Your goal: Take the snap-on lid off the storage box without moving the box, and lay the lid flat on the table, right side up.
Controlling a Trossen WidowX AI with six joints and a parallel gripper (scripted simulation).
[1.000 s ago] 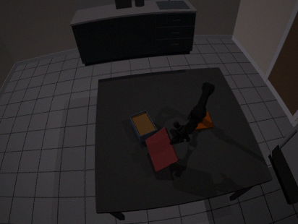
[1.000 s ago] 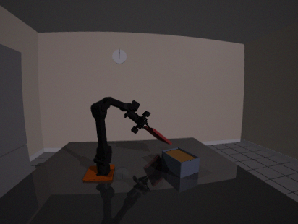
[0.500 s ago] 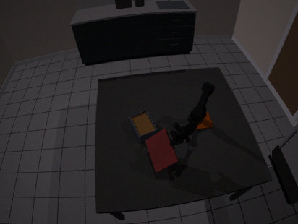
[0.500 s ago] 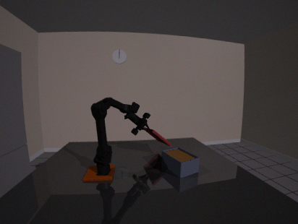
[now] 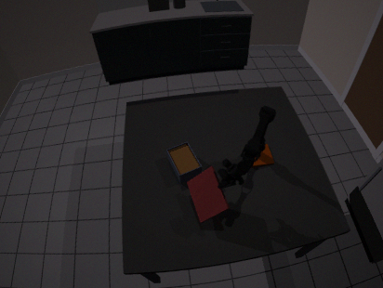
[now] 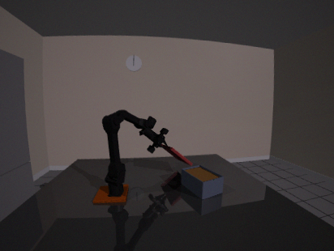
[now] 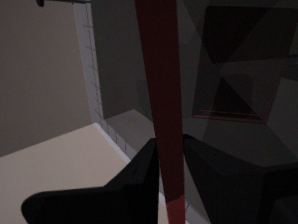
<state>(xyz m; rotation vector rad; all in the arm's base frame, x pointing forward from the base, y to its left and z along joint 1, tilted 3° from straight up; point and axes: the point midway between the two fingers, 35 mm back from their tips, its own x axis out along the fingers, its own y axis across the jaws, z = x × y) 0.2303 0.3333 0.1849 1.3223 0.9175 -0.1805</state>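
Note:
The red lid (image 5: 207, 194) (image 6: 177, 155) (image 7: 165, 80) is held in the air by its edge, tilted with its far edge lower. In the exterior view its low end is just above and beside the box. My gripper (image 5: 223, 183) (image 6: 164, 145) (image 7: 168, 141) is shut on the lid's near edge; in the wrist view the lid runs edge-on between both fingers. The storage box (image 5: 190, 175) (image 6: 211, 187) is grey-blue, upright and open on the table, with an orange-brown inside. In the top view the lid's corner overlaps the view of the box's near end. Whether they touch cannot be told.
The dark, glossy table (image 5: 153, 232) (image 6: 243, 214) shows reflections of the arm, lid and box. The arm stands on an orange base plate (image 5: 266, 158) (image 6: 100, 196). A counter (image 5: 172, 51) stands beyond the table's back edge.

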